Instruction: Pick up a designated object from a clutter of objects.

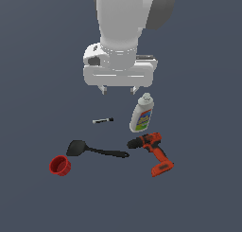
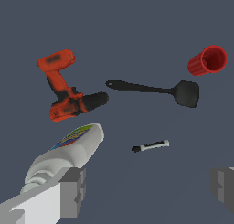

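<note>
On the dark floor below my wrist lie five loose objects. My gripper (image 1: 118,90) hangs above them with its jaws spread wide and nothing between them; in the wrist view the two grey fingers (image 2: 73,191) stand far apart at either side of the picture. The marker (image 1: 102,120), a short thin stick, black with one white end, lies flat and alone, clear of every other object. In the exterior view it is below the gripper, slightly toward the exterior view's left, with the white bottle (image 1: 142,113) near it on the exterior view's right. The bottle stands upright, coloured label (image 1: 144,119) visible; in the wrist view its cap end passes close to one finger. The orange-and-black power drill (image 1: 153,151) lies on its side just beyond the bottle, chuck pointing toward the handle end of the black spatula (image 1: 94,150). The spatula lies flat, between the marker and the red cup (image 1: 60,165). The cup rests just beside the spatula's blade and apart from it; the wrist view shows it standing upright.
</note>
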Controlling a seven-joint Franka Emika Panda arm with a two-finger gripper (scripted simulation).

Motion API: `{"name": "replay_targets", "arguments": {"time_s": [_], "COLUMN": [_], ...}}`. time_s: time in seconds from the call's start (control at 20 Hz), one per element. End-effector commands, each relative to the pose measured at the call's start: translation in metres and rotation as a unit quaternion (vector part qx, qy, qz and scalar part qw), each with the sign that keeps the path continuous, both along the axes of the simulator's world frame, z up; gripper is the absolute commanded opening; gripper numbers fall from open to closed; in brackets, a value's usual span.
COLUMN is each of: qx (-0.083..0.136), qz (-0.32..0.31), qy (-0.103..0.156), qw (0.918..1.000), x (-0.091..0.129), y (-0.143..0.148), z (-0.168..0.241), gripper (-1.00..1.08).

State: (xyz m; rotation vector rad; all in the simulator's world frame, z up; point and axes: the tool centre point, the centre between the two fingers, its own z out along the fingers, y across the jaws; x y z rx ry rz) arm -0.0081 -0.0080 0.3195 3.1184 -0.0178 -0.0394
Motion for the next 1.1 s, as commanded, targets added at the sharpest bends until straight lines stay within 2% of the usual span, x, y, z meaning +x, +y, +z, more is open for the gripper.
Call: {"name": "replay_targets", "arguments": {"time_s": [0.0, 0.5, 1.05], "qx": [0.000, -0.005, -0.001], "qz": [0.000, -0.031, -0.057], "qy": [0.000, 0.016, 0.015], "qw": [1.0000, 0.9994, 0.9982], "x": [0.000, -0.008, -0.007], "y": [0.000, -0.032, -0.032], "z": [0.000, -0.012, -0.025], "gripper": [1.00, 1.00, 1.00]}}
